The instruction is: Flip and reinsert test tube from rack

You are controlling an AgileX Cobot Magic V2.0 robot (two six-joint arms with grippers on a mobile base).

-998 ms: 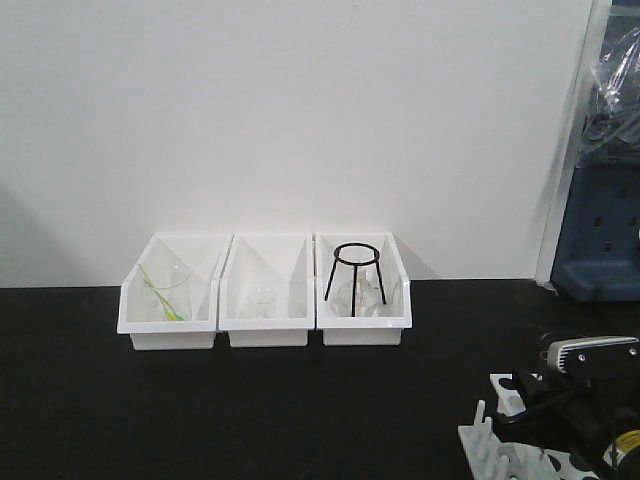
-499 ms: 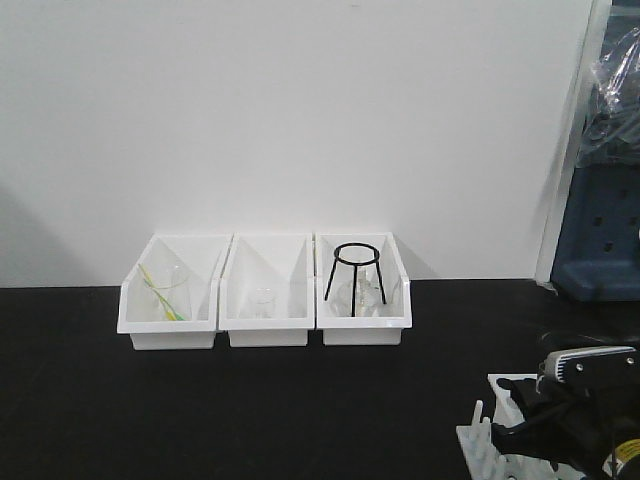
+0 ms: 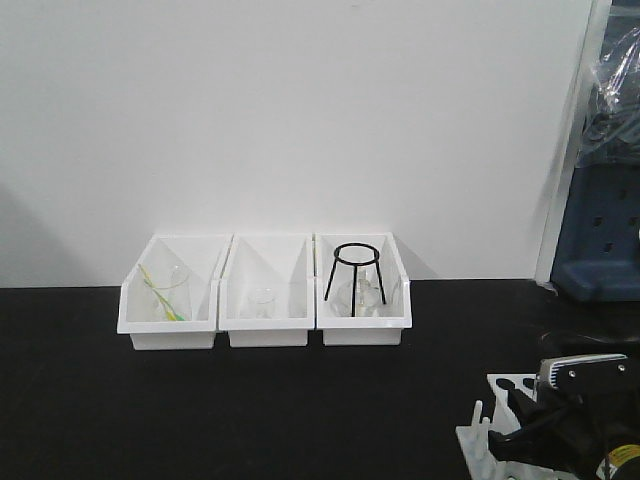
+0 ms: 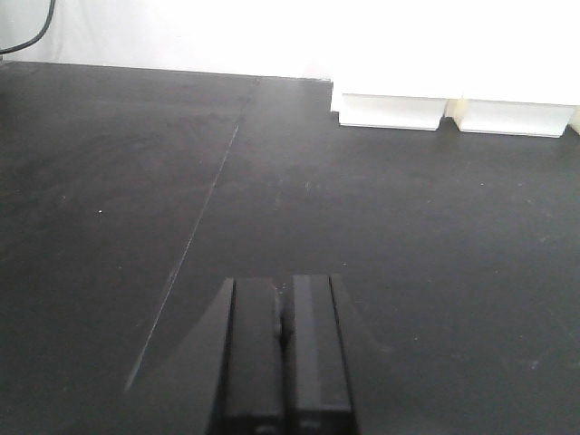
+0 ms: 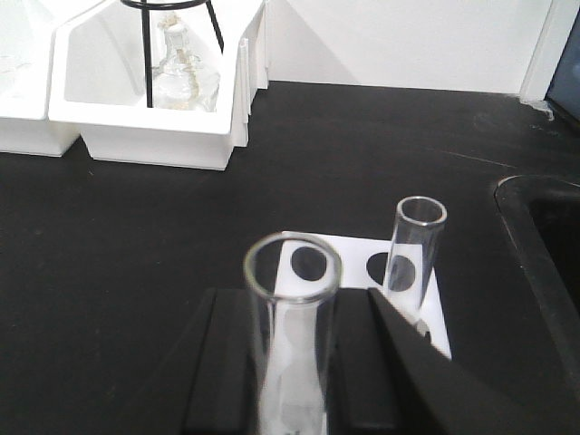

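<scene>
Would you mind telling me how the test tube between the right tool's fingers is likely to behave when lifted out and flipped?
The test tube looks like thin clear glass, so it is probably fragile and light. Its smooth wall may slip between the right tool fingers if gripped loosely. Being round, it would likely roll if laid on the black table rather than returned to the rack.

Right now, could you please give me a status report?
Left end effector shut, idle. Right end effector around test tube, open rim up. Second tube in rack.
</scene>
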